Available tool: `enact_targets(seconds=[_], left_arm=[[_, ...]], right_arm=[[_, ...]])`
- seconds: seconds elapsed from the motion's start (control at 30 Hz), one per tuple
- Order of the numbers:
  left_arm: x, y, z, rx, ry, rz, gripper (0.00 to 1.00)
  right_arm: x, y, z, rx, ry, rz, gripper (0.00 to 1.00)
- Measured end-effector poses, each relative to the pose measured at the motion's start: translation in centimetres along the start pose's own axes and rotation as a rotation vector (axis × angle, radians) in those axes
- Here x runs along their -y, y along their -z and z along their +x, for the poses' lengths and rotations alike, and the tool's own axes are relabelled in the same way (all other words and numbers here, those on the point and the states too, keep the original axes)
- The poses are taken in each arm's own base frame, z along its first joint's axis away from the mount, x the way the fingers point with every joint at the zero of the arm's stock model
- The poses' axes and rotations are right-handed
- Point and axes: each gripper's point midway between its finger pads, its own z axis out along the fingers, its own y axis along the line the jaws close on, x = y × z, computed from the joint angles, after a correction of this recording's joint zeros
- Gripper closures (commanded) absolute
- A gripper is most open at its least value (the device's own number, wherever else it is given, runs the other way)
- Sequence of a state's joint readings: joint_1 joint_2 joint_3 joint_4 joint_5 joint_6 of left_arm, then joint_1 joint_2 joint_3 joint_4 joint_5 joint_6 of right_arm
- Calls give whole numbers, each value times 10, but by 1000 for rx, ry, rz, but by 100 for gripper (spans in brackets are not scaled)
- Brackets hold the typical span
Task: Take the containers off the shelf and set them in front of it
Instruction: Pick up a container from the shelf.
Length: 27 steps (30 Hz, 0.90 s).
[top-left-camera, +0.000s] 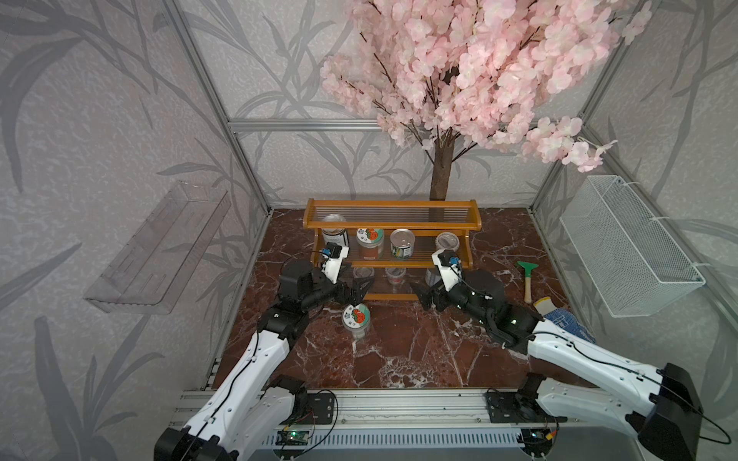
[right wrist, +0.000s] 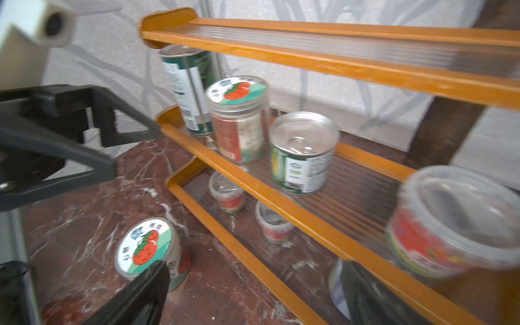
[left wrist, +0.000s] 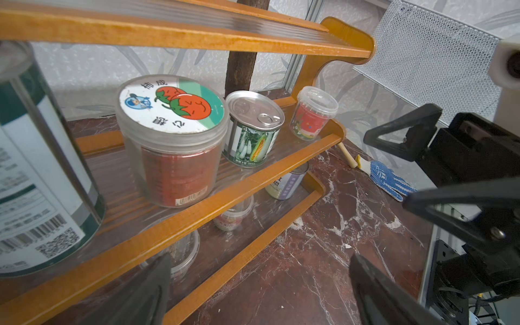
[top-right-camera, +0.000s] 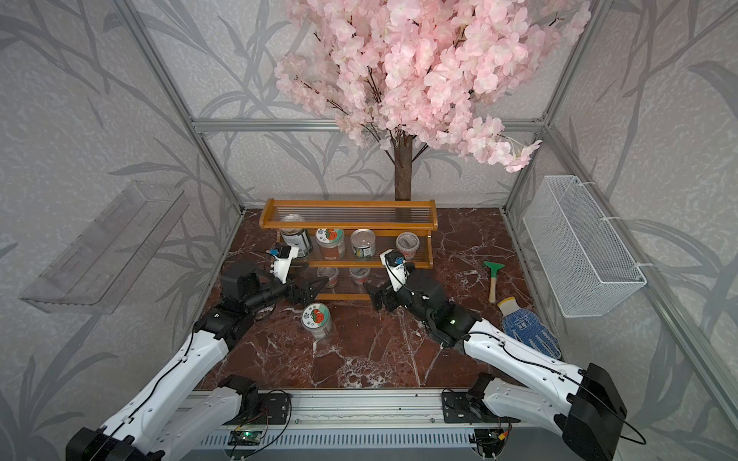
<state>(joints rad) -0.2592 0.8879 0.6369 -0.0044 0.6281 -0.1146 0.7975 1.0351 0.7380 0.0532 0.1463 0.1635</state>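
The orange-brown shelf point(top-left-camera: 391, 231) stands at the back in both top views. Its middle tier holds a tall green tin point(top-left-camera: 334, 235), a tomato-lid jar point(left wrist: 171, 135), a pull-tab tin point(left wrist: 253, 132) and a clear cup point(left wrist: 312, 115). On the bottom tier are two small cups point(right wrist: 226, 194) and a tin point(left wrist: 287, 183). Another tomato-lid jar point(top-left-camera: 356, 319) stands on the floor in front of the shelf. My left gripper point(top-left-camera: 365, 290) is open and empty high above the table, in front of the shelf. My right gripper point(top-left-camera: 417, 295) is open and empty, at about the same height.
A green-headed hand tool point(top-left-camera: 527, 279) and a blue-and-white glove point(top-left-camera: 559, 319) lie right of the shelf. A white wire basket point(top-left-camera: 631, 247) hangs on the right wall and a clear acrylic tray point(top-left-camera: 159, 247) on the left wall. A blossom tree trunk point(top-left-camera: 441, 171) rises behind the shelf.
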Motion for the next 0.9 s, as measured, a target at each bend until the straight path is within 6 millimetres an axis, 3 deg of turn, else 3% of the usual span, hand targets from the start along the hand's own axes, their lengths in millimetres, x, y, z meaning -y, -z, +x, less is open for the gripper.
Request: enact_targets(seconds=[0.2, 0.47, 0.7, 0.9], left_arm=[[4, 1, -3, 10, -5, 15, 0], [6, 4, -3, 20, -4, 16, 0], [7, 7, -3, 25, 0, 17, 0], [7, 7, -3, 27, -2, 17, 0]], right_arm=[[53, 6, 4, -44, -53, 230, 1], [97, -2, 3, -52, -79, 370, 1], [116, -25, -10, -41, -74, 398, 1], [122, -50, -9, -55, -63, 389, 1]])
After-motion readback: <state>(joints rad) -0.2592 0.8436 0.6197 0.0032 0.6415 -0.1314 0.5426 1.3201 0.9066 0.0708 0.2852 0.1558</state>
